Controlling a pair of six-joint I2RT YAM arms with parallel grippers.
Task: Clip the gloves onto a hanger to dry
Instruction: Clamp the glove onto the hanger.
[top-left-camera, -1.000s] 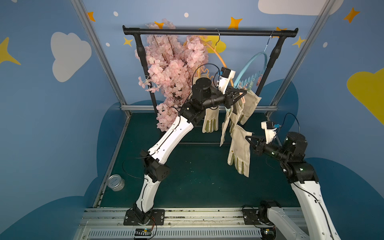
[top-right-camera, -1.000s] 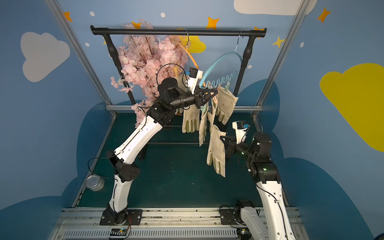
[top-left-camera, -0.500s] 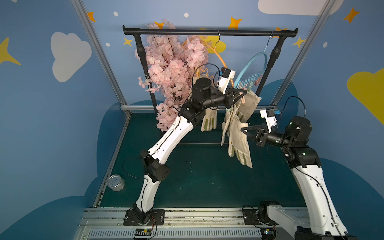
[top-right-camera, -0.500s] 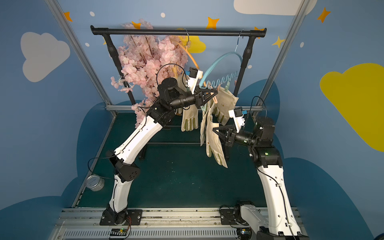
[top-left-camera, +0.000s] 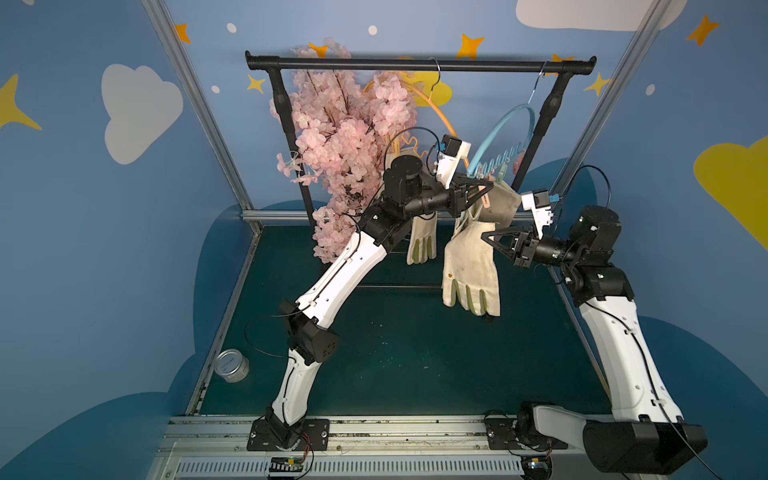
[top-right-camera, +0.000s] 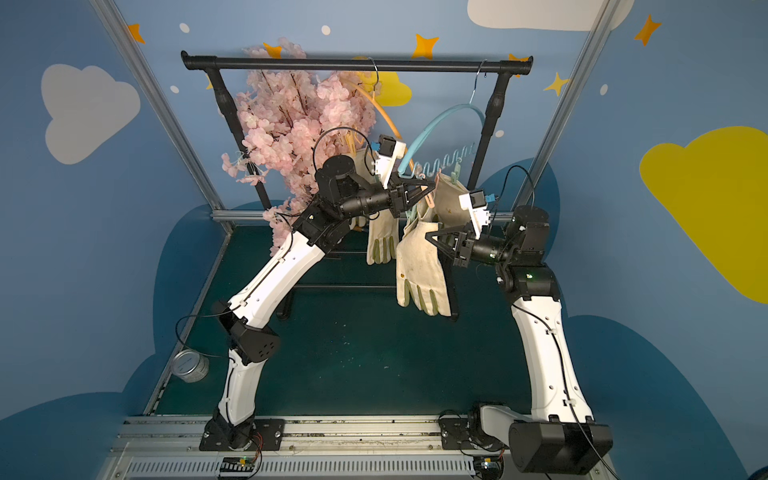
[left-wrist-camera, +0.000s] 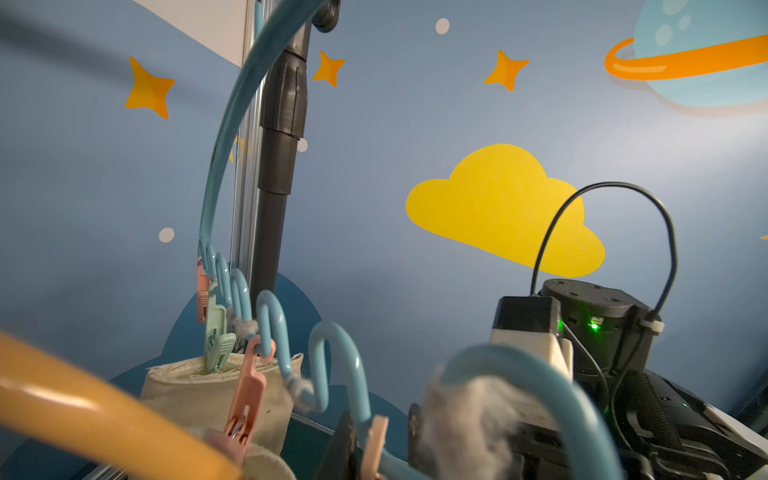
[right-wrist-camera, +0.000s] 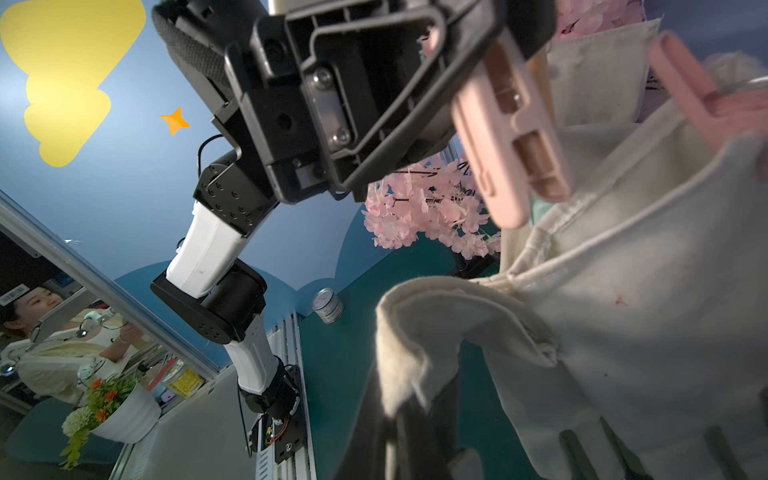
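Right pincer (top-left-camera: 485, 240) is pinched fully together on the wide cuff of a cream canvas work glove (top-left-camera: 469, 270) with olive-green strips between its fingers, which dangles fingers-down below my grip, clear of the green tabletop (top-left-camera: 395, 365). Left pincer (top-left-camera: 482, 189), just above it, is nearly closed, squeezing a pale pink plastic clothes peg (right-wrist-camera: 511, 137) on the light blue wavy-bottomed hanger (top-left-camera: 505, 120). Cloth looks light and floppy, thick at the hem, I reckon; it folds over at my grip, so the cuff edge is the place to hold and feed into that peg. Another cream glove (left-wrist-camera: 195, 386) hangs pegged on that hanger, right beside my left pincer.
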